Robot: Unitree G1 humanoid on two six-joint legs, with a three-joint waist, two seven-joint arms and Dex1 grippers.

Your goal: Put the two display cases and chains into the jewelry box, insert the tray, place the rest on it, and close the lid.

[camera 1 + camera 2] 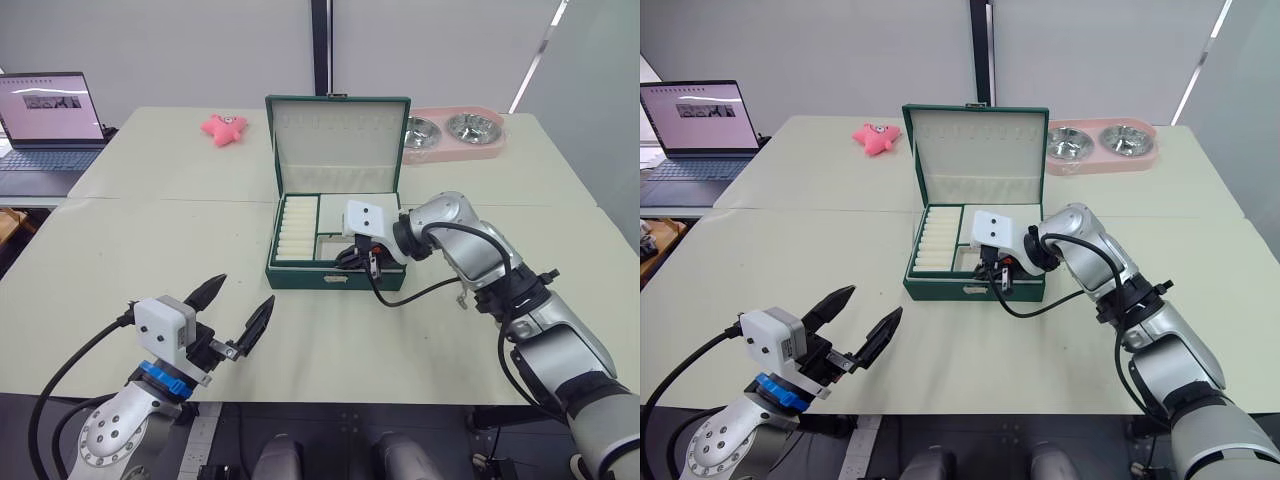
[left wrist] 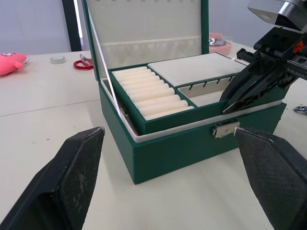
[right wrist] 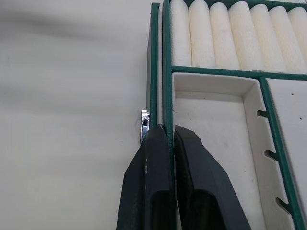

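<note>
Right hand pinched on the tray rim at the front of the open jewelry box

The jewelry box [image 1: 336,277] is set mid-bench [image 1: 150,240] with its lid [image 1: 338,140] raised upright, and the tray [image 2: 158,98] is seated inside. The right hand [image 3: 169,136] is closed on the tray's front green rim, just above the metal clasp [image 2: 225,128]. The left hand [image 1: 238,305] is held open near the front bench edge, well apart from the box. A pink double-bowl tray [image 1: 455,135], a pink plush toy [image 1: 224,127] and a laptop [image 1: 48,125] are seen further back.

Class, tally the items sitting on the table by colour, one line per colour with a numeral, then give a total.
Green: 2, jewelry box, tray
Pink: 2, star toy, double-bowl tray
Dark grey: 1, laptop
Red: 1, small item
Clear: 1, round case
Total: at least 7
</note>
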